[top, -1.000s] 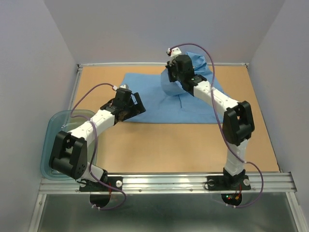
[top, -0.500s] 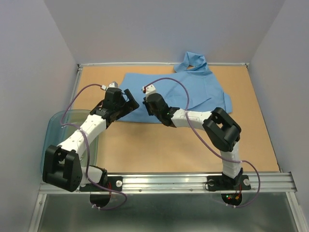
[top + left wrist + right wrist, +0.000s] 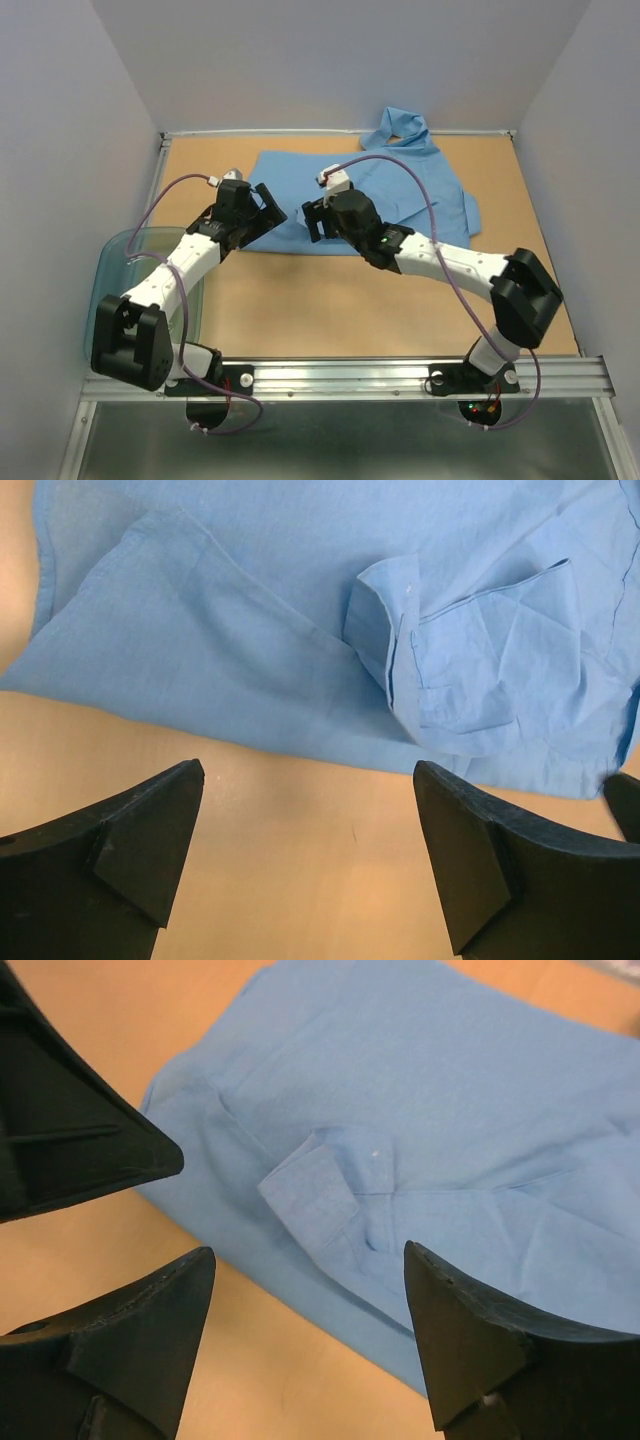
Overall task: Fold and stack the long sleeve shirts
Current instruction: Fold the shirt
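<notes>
Top view: the light blue shirt (image 3: 420, 190) is lying spread on the far counter (image 3: 300, 300), with the left tool (image 3: 265, 212) and right tool (image 3: 315, 222) hovering at its near edge.

Left wrist: the left tool (image 3: 315, 855) is gaping wide and empty.

Right wrist: the right tool (image 3: 305, 1340) is gaping wide, holding nothing, above the cuff (image 3: 310, 1185), which seems to be lying inward for folding.

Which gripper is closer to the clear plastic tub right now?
Left. The left gripper hovers at the near edge of the shirt, up and right of the tub; the right gripper sits farther right, beyond it.
</notes>
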